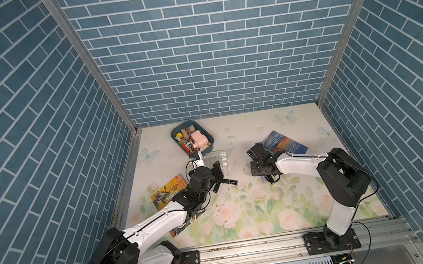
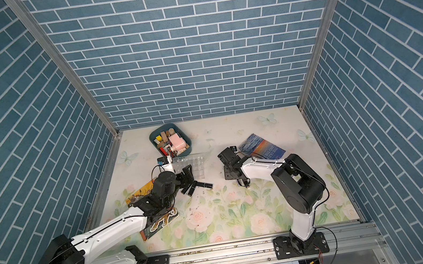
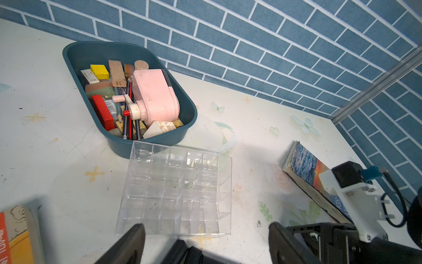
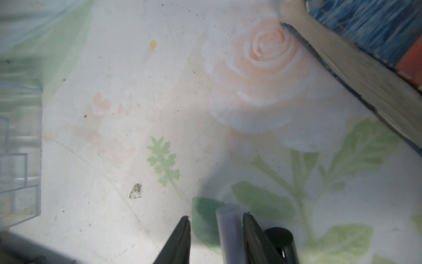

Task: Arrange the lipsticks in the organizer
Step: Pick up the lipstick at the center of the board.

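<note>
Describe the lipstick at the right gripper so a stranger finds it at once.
Find the blue-covered book on the floral table. Near it, the right gripper straddles a lipstick. It is pale lavender, unlike the black lipstick beside it.

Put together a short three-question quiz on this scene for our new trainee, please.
1. True or false: the organizer already holds a lipstick.
2. What sits between the fingers of the right gripper? A. a black tube. B. the lavender lipstick. C. nothing.
3. Fill in: the jaws of the left gripper stand wide ____.

Key
1. False: every cell looks empty in the left wrist view.
2. B.
3. open.
</note>
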You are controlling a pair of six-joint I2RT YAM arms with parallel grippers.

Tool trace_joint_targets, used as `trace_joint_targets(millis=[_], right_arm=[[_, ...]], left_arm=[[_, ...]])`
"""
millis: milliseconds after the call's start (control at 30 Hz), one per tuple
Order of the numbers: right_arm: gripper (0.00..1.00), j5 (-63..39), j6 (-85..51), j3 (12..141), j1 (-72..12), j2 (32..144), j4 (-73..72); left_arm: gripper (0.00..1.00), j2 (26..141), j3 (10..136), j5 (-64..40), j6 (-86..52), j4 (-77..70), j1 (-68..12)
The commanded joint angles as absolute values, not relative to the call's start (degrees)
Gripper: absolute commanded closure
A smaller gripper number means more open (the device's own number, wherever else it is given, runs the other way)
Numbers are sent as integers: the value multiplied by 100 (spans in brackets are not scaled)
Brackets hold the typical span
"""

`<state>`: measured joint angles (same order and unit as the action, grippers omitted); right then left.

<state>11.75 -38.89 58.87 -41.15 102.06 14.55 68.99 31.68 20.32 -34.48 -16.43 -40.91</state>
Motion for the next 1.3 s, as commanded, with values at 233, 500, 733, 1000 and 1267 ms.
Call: trace_joint_targets(millis=[233,500,733,1000,1267], right_arm=[[63,1376,-4154,5927,-4140,10320,1536],[71,1428,-4185,5950,-4144,10501,1400],[79,1370,-4177,5956,-4148,10499,1328],[84,781,-4119,5903,-4206,9904,405],[87,196,-3964,5664,-4565,9193,-1447]], left_arm=[[11,6858,3196,1986,-3376,-1580,-4096],[11,6846,3463,1731,-3484,-1083,-3963],[11,6758,3665,904,-3500,-606,-3452],[6,6379,3478,-77,-3348,-181,-3207],[27,5543,2234,-1697,-3812,-2065,-3182]])
